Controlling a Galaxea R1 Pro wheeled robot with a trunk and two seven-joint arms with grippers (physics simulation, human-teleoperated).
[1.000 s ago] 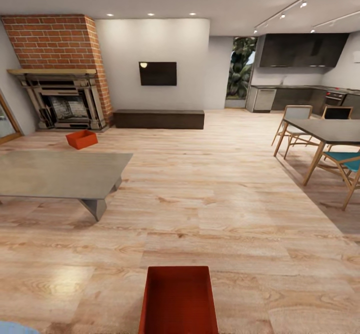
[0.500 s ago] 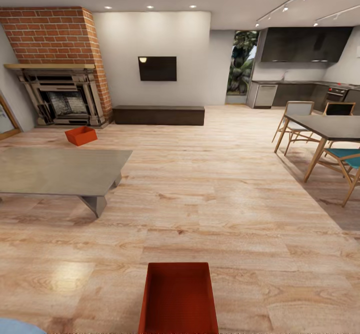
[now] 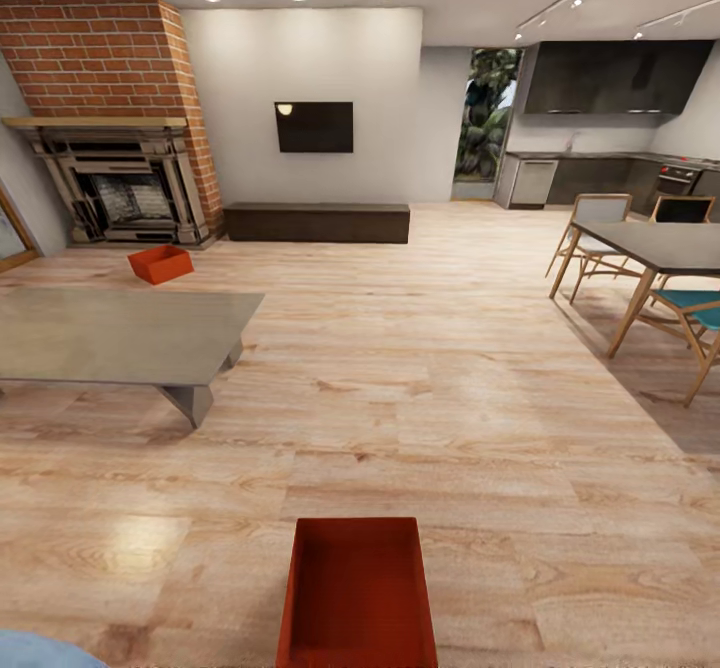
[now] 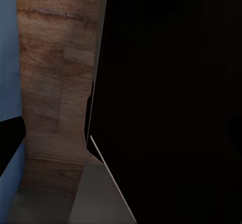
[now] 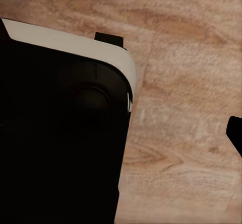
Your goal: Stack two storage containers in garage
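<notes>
In the head view I am in the living room with its light wood-plank floor. One red-orange storage container sits open-topped at the bottom middle, close in front of me and cut off by the picture's edge. The other storage container lies on the floor far off, in front of the brick fireplace. Both wrist views look past dark parts of my own body at the wood planks. Each has a dark sliver at its edge that may be a fingertip. The garage is out of view.
A low grey table stands at the left. A dark low bench runs along the back wall under a black screen. A dining table with chairs is at the right. A pale blue shape shows at the bottom left corner.
The whole head picture has shifted: the fireplace, bench and far container sit a little higher and the ceiling shows less, so the camera moved. Neither container has moved on the floor.
</notes>
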